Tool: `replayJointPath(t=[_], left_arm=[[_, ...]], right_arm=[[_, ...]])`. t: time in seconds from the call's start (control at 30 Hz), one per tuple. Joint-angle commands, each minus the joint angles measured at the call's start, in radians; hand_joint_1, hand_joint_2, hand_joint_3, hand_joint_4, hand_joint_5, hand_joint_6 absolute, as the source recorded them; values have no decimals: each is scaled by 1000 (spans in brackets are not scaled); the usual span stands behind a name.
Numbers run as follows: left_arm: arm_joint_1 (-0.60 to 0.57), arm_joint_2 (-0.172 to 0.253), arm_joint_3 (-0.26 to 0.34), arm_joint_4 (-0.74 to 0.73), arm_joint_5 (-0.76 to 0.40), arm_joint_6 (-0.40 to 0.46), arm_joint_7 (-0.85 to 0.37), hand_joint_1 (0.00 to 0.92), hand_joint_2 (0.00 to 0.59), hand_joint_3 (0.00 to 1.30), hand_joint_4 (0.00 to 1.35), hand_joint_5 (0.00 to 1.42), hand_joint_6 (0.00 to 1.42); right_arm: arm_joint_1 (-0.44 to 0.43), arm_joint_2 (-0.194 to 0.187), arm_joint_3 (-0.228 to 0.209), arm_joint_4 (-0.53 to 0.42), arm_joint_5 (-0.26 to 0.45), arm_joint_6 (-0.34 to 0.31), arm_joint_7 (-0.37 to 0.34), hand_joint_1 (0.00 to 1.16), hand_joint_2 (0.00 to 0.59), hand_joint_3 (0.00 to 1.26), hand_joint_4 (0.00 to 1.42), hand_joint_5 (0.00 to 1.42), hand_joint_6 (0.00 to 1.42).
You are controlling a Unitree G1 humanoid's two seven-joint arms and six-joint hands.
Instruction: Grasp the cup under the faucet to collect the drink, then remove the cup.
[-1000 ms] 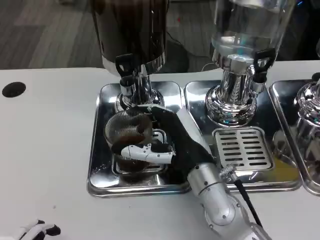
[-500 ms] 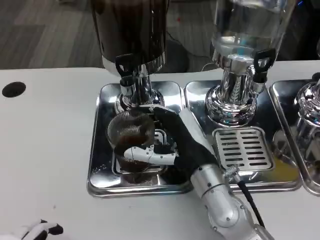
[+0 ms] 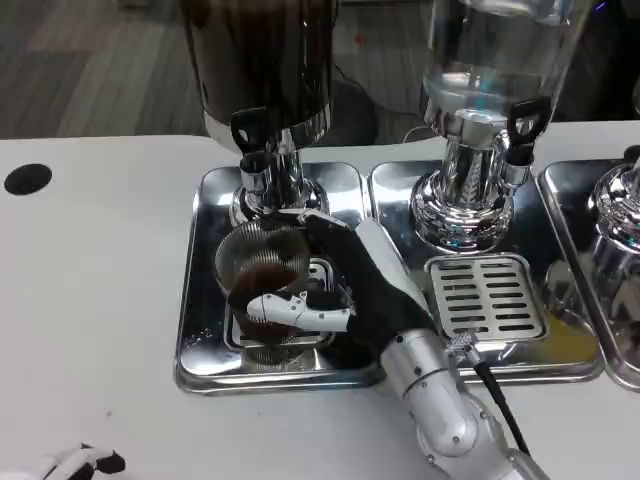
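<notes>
The right hand's (image 3: 345, 285) fingers (image 3: 290, 307) stay wrapped around the cup (image 3: 263, 270), which has barely moved over the last second. The cup, clear ribbed plastic with dark drink inside, sits just below the black-handled faucet (image 3: 252, 135), over the polished steel tray (image 3: 200, 330). The left hand (image 3: 70, 465) rests far off; its fingers cannot be judged.

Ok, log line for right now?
right hand: holds cup | cup: dark drink inside, on tray below faucet | left hand: idle
</notes>
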Motion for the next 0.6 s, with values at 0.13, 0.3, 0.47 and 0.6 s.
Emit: replayJointPath(t=[0.13, 0.3, 0.47, 0.6], left_arm=[[3, 8, 2, -3, -4, 5, -14, 0, 124, 379, 247, 302, 444], [2, 8, 3, 2, -8, 7, -15, 0, 126, 381, 252, 304, 444], [2, 9, 11, 2, -17, 9, -16, 0, 129, 389, 259, 312, 455], [2, 9, 16, 2, -20, 10, -16, 0, 129, 390, 260, 313, 457]], right_arm=[[-14, 1, -2, 11, 9, -13, 22, 614, 96, 273, 294, 309, 68], [-16, -1, -5, 17, 19, -21, 39, 575, 99, 221, 251, 280, 50], [-17, -5, -2, 22, 24, -29, 46, 564, 94, 208, 242, 280, 46], [-19, -8, 1, 26, 27, -36, 54, 571, 87, 198, 225, 267, 28]])
